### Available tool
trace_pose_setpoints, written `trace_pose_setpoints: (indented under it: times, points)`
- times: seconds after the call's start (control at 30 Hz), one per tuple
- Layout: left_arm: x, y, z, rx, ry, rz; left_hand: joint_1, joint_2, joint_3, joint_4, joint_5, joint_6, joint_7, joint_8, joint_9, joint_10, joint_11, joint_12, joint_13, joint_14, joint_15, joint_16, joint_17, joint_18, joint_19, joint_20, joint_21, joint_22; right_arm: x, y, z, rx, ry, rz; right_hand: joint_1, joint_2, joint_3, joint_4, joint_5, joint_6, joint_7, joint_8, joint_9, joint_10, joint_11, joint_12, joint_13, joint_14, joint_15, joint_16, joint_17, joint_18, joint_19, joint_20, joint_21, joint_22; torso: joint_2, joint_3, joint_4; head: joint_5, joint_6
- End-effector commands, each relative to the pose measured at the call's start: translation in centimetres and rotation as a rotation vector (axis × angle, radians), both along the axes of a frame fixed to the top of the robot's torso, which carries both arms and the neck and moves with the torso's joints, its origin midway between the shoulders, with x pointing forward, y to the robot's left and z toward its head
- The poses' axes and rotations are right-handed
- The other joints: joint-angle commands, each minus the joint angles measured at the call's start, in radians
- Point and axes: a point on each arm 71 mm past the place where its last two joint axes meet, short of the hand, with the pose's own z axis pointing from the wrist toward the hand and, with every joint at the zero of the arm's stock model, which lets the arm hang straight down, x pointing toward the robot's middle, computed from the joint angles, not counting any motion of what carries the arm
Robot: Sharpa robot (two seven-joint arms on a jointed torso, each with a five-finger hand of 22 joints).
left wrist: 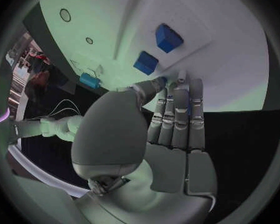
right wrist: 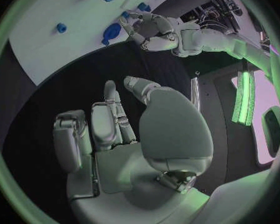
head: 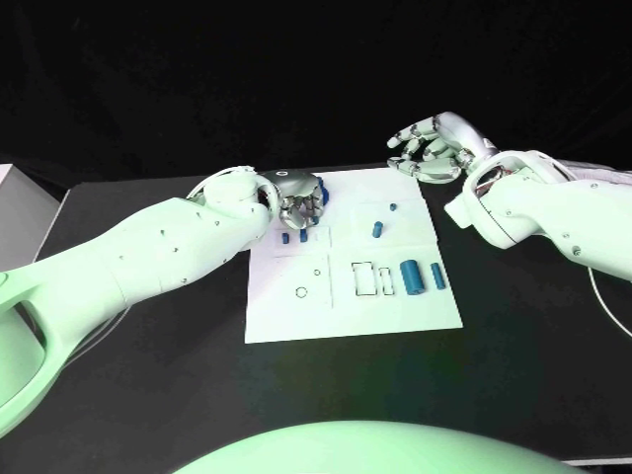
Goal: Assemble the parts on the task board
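Hiding blue part (head: 305, 200) beneath curled fingers: left hand (head: 297, 196); grasp unclear.

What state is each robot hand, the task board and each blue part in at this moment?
Left robot hand: down on the board's far left area, fingers part open round a small blue part.
Right robot hand: off the board beyond its far right corner, fingers curled, holding nothing.
Task board: flat on the black table.
Large blue cylinder: lying on the board's right side.
Two blue blocks: resting on the board, untouched.

Matt white task board (head: 348, 311), black table (head: 529, 355)
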Motion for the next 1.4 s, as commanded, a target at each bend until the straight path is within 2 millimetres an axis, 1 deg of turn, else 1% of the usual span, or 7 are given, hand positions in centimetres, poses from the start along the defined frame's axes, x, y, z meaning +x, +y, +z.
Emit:
trace_pose_setpoints:
  times: [0.03,0.5,0.7,0.8,0.97,1.07,1.4]
  points:
    - [-0.24,-0.31,-0.24,0.008,0.035,-0.018,-0.003,-0.002,0.001,-0.008,-0.006,-0.010,-0.006,-0.009,-0.003,0.006,0.004,-0.006,-0.001,0.004,0.000,0.005,-0.005,0.012,-0.003,0.003,0.005,0.002,-0.03,0.12,0.07,0.001,-0.006,0.010,-0.011,0.003,0.002,0.004,0.006,-0.001,0.005,0.004,0.001,0.010,0.000,-0.005,-0.001,0.002,0.004,0.000,0.000,-0.007,0.105,0.008,0.004,0.263,-0.001,-0.0004,-0.0001,0.000,-0.002]
    - [-0.43,-0.50,-0.27,0.009,0.047,-0.030,-0.007,-0.007,0.001,-0.012,-0.006,-0.019,-0.011,-0.018,-0.006,-0.001,0.007,-0.016,-0.003,0.004,0.003,0.012,0.000,0.012,-0.007,0.006,0.007,0.004,-0.02,0.22,0.07,0.001,-0.006,0.012,-0.011,0.003,0.002,0.004,0.006,-0.001,0.005,0.004,0.001,0.010,0.000,-0.005,-0.001,0.002,0.004,0.000,0.000,-0.007,0.105,0.008,0.004,0.263,0.000,-0.0005,-0.0012,0.001,-0.004]
    - [-0.34,-0.36,-0.29,0.011,0.042,-0.020,-0.007,0.008,0.004,-0.015,-0.006,0.006,-0.003,-0.009,-0.002,0.011,-0.001,-0.012,0.002,0.015,-0.002,0.028,0.013,0.014,-0.007,0.004,0.012,0.009,-0.02,0.23,0.07,0.001,-0.006,0.013,-0.011,0.003,0.002,0.004,0.006,-0.001,0.005,0.004,0.001,0.010,0.000,-0.005,-0.001,0.002,0.004,0.000,0.000,-0.007,0.105,0.008,0.004,0.263,0.001,-0.0002,-0.0010,-0.001,-0.003]
    - [-0.25,-0.27,-0.28,0.009,0.033,-0.012,0.000,0.026,0.004,-0.022,-0.006,0.026,-0.002,-0.002,0.002,0.032,-0.004,-0.002,0.008,0.034,-0.005,0.044,0.035,0.014,-0.003,0.000,0.020,0.015,-0.03,0.24,0.07,0.001,-0.005,0.013,-0.011,0.003,0.002,0.004,0.006,-0.001,0.005,0.004,0.001,0.010,0.000,-0.005,-0.001,0.002,0.004,0.000,0.000,-0.007,0.105,0.008,0.004,0.263,0.001,-0.0001,-0.0012,-0.001,-0.004]
    - [-0.17,-0.18,-0.32,0.008,0.026,-0.005,0.011,0.040,0.004,-0.034,-0.006,0.037,0.001,0.001,0.004,0.044,-0.006,0.004,0.013,0.049,-0.007,0.055,0.051,0.014,0.001,-0.002,0.030,0.021,-0.03,0.25,0.08,0.001,-0.005,0.013,-0.011,0.003,0.002,0.004,0.006,-0.001,0.005,0.004,0.001,0.010,0.000,-0.005,-0.001,0.002,0.004,0.000,0.000,-0.007,0.105,0.008,0.004,0.263,0.001,-0.0001,-0.0012,-0.003,-0.005]
    - [-0.15,-0.15,-0.40,0.010,0.026,-0.004,0.016,0.044,0.005,-0.040,-0.006,0.039,0.001,0.001,0.005,0.046,-0.006,0.005,0.014,0.052,-0.008,0.057,0.052,0.014,0.003,-0.003,0.034,0.024,-0.03,0.27,0.08,0.002,-0.005,0.013,-0.011,0.003,0.002,0.003,0.007,-0.001,0.005,0.004,0.002,0.014,-0.001,-0.007,-0.004,0.002,0.003,-0.001,-0.002,-0.007,0.105,0.007,0.004,0.263,0.001,0.0003,-0.0019,-0.003,-0.005]
    - [-0.31,-0.08,-0.91,0.017,0.021,-0.007,0.021,0.053,0.004,-0.049,-0.006,0.052,0.003,0.005,0.008,0.058,-0.006,0.008,0.018,0.063,-0.008,0.063,0.058,0.014,0.005,-0.004,0.044,0.031,-0.03,0.27,0.09,0.002,-0.005,0.014,-0.012,0.003,0.002,0.003,0.007,0.000,0.005,0.004,0.002,0.015,-0.001,-0.008,-0.005,0.002,0.003,-0.001,-0.001,-0.007,0.105,0.007,0.004,0.263,0.001,-0.0007,-0.0005,-0.005,-0.009]
